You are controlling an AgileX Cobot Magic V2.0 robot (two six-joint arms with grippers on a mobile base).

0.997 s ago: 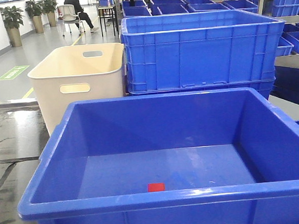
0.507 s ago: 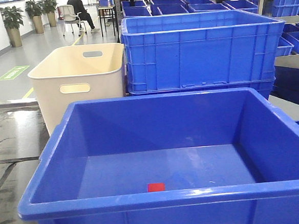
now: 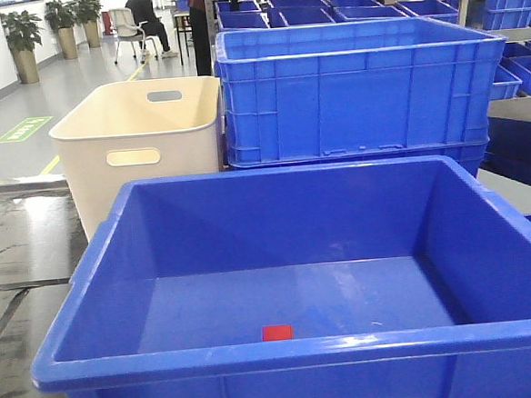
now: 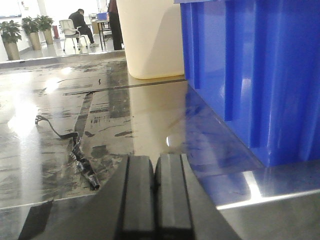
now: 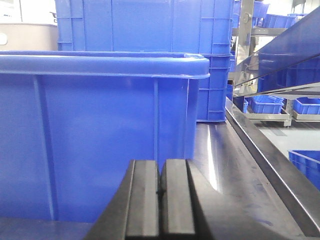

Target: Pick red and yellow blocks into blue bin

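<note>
The blue bin (image 3: 295, 354) fills the near half of the front view. A small red block (image 3: 277, 332) lies on its floor close to the near wall. No yellow block shows in any view. My left gripper (image 4: 154, 162) is shut and empty, low over the shiny table to the left of the bin's outer wall (image 4: 250, 75). On the other side my right gripper (image 5: 160, 165) is also shut with nothing in it, facing the bin's outer wall (image 5: 100, 140) below its rolled rim. Neither gripper appears in the front view.
A cream tub (image 3: 138, 139) with handle slots stands behind the bin on the left. Ribbed blue crates (image 3: 358, 88) are stacked behind it. A black cable scrap (image 4: 80, 157) lies on the table. More blue crates sit on shelving (image 5: 280, 102) to the right. People are far back.
Neither the bin nor the red block has moved. Only people in the far background have shifted, one now standing near the back tables.
</note>
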